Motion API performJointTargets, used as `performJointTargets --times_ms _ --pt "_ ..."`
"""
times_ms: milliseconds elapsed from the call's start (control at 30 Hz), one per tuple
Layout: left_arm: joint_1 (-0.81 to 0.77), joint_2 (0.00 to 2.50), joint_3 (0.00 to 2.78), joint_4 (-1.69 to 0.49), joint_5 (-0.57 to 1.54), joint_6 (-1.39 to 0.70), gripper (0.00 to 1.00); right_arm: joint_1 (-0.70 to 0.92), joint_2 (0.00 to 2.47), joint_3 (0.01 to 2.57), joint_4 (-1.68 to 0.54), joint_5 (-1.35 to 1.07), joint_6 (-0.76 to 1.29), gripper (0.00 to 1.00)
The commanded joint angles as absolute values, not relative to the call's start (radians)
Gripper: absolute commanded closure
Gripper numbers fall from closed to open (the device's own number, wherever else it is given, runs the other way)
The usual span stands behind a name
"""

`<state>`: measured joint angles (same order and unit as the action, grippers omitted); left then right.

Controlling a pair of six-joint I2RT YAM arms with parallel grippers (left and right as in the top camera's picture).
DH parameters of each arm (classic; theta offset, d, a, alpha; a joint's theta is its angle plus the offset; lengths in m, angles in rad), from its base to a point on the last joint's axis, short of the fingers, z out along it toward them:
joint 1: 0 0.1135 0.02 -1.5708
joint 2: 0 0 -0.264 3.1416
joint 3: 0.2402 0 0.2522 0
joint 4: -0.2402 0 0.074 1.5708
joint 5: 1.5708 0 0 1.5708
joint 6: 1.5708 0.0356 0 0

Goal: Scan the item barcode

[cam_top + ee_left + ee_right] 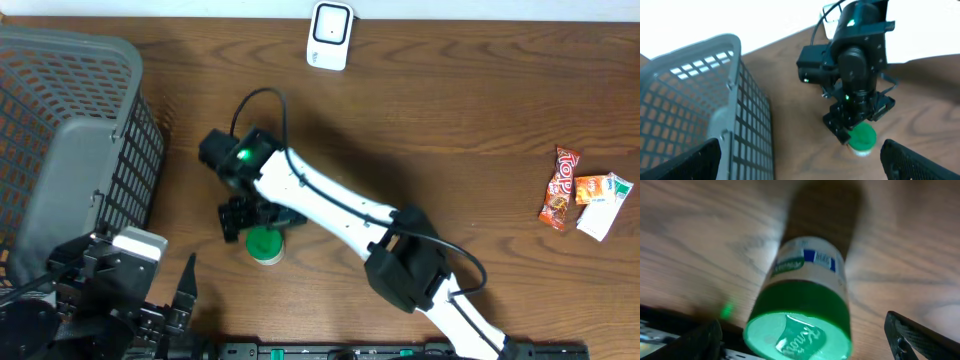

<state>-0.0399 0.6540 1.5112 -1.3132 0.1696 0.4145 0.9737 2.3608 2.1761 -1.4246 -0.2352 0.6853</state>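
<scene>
The item is a small jar (266,246) with a green lid and a white and blue label, standing upright on the wooden table. My right gripper (805,345) hovers just over it, open, with the green lid (799,335) between its wide-spread fingers (920,337) and nothing gripped. The white barcode scanner (330,35) rests at the table's far edge. At the near left my left gripper (800,165) is open and empty, facing the jar (862,139) and the right arm's wrist (855,60). No barcode shows on the jar.
A grey mesh basket (70,130) fills the left side, close to the left gripper. Snack packets (585,190) lie at the far right. The right arm (340,215) stretches diagonally across the table's middle.
</scene>
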Motion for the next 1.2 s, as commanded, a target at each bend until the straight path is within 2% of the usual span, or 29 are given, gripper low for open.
performJointTargets --times_ms 0,133,433,600,667,700,800,867,900,967,1000,1067,1167 --pt "-0.036 0.651 1.505 -1.332 0.183 0.394 0.01 0.997 2.338 2.128 -1.419 -0.207 0.718 0.01" --pt "-0.036 0.651 1.505 -1.344 0.183 0.394 0.01 1.02 2.338 2.08 -1.388 -0.183 0.717 0.01" --pt "-0.036 0.651 1.505 -1.384 0.183 0.394 0.0 1.033 2.338 1.949 -1.277 -0.138 0.673 0.36" --pt "-0.036 0.651 1.505 -1.409 0.183 0.394 0.01 1.015 2.333 1.949 -1.294 -0.03 0.527 0.42" --pt "-0.036 0.651 1.505 -1.413 0.183 0.394 0.01 1.005 2.33 1.949 -1.301 0.019 0.418 0.42" --pt "-0.036 0.651 1.505 -1.414 0.183 0.394 0.01 0.991 2.327 1.949 -1.3 0.078 0.274 0.42" --pt "-0.036 0.651 1.505 -1.414 0.183 0.394 0.01 0.974 2.326 1.95 -1.279 0.165 0.043 0.37" --pt "-0.036 0.651 1.505 -1.413 0.183 0.394 0.01 0.966 2.326 1.95 -1.254 0.258 -0.043 0.34" --pt "-0.036 0.651 1.505 -1.414 0.183 0.394 0.0 0.963 2.326 1.95 -1.237 0.319 -0.076 0.31" --pt "-0.036 0.651 1.505 -1.414 0.183 0.394 0.01 0.96 2.326 1.95 -1.208 0.433 -0.116 0.1" --pt "-0.036 0.651 1.505 -1.413 0.183 0.394 0.01 0.96 2.326 1.95 -1.193 0.493 -0.122 0.03" --pt "-0.036 0.651 1.505 -1.413 0.183 0.394 0.01 0.96 2.324 1.951 -1.166 0.566 -0.116 0.01" --pt "-0.036 0.651 1.505 -1.414 0.183 0.394 0.01 0.963 2.308 1.954 -1.164 0.554 -0.07 0.01"
